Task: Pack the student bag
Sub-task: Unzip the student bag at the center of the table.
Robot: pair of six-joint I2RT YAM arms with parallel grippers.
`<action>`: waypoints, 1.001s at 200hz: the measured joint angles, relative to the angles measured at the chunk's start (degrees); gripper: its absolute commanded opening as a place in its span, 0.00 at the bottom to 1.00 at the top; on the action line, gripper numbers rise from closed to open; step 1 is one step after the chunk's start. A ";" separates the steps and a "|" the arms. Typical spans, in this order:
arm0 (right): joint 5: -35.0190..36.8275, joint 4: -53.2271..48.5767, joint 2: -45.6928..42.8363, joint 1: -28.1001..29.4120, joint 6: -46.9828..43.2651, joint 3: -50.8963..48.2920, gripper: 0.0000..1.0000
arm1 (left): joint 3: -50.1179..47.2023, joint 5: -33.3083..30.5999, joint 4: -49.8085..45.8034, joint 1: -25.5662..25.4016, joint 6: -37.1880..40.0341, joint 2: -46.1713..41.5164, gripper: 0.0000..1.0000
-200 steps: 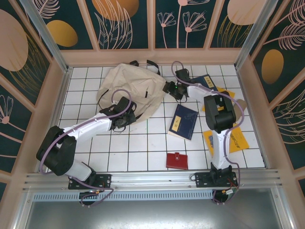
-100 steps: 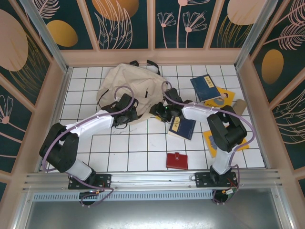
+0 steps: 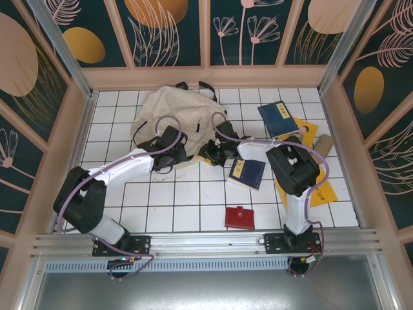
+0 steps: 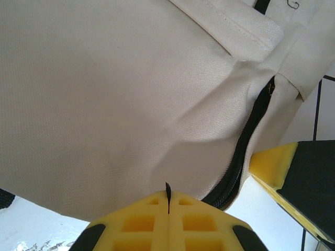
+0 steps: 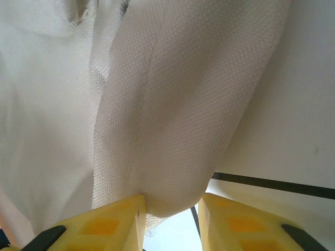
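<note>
Open tiles in the near middle, clutter along the right

The backpack [image 3: 174, 113] fills the far left of the table [image 3: 187, 200]. The left gripper [image 3: 173, 152] and right gripper [image 3: 208, 152] sit close together at the backpack's near edge, leaving a tight gap. A dark blue book [image 3: 246, 173] lies just right of them and another [image 3: 279, 118] near the far right corner. A yellow book [image 3: 322, 194] and tan pouch [image 3: 324, 143] crowd the right edge. A red wallet [image 3: 239, 217] sits by the near edge. Bare tiles lie between the two arms.

One student bag [image 3: 174, 113], two navy books [image 3: 279, 118] [image 3: 247, 173], two yellow books [image 3: 309, 132] [image 3: 322, 192], one red wallet [image 3: 239, 217], one tan pouch [image 3: 324, 143].
</note>
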 measured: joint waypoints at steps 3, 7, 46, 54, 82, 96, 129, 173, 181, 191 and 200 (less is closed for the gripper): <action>0.00 0.04 0.02 0.00 0.09 0.02 0.31 | 0.00 0.00 0.00 0.00 0.02 0.00 0.00; 0.00 0.07 0.11 0.00 0.20 0.07 0.30 | 0.00 0.00 0.00 0.00 0.02 0.00 0.00; 0.48 1.53 0.46 0.00 0.57 0.09 0.07 | 0.00 -0.07 -0.11 0.00 0.04 0.00 0.00; 0.85 1.70 0.46 0.00 0.63 0.09 0.00 | 0.00 -0.26 -0.39 0.00 0.07 0.00 0.00; 3.91 1.05 0.42 0.07 -0.24 0.09 0.00 | 0.26 -2.05 -1.97 -0.02 0.22 0.00 0.00; 6.21 0.24 0.07 0.11 -1.22 0.09 0.00 | 0.57 -3.54 -3.02 -0.02 0.17 -0.28 0.00; 11.63 -2.29 -2.36 -0.72 -2.73 -0.07 0.00 | 0.50 -9.16 -6.67 0.17 -0.70 -3.41 0.00; 15.10 -3.34 -4.44 -3.06 -4.57 -0.68 0.00 | -1.14 -12.92 -7.96 2.64 -1.11 -8.17 0.00; 15.32 -3.43 -4.44 -3.34 -5.29 -0.68 0.00 | -1.22 -13.03 -8.17 3.15 -1.07 -8.33 0.00; 15.30 -3.56 -4.44 -3.80 -6.21 -0.68 0.00 | -1.33 -13.11 -8.17 3.74 -0.90 -8.37 0.00; 15.26 -3.54 -4.44 -4.44 -7.50 -0.68 0.00 | -1.38 -13.09 -8.15 4.15 -0.76 -8.37 0.00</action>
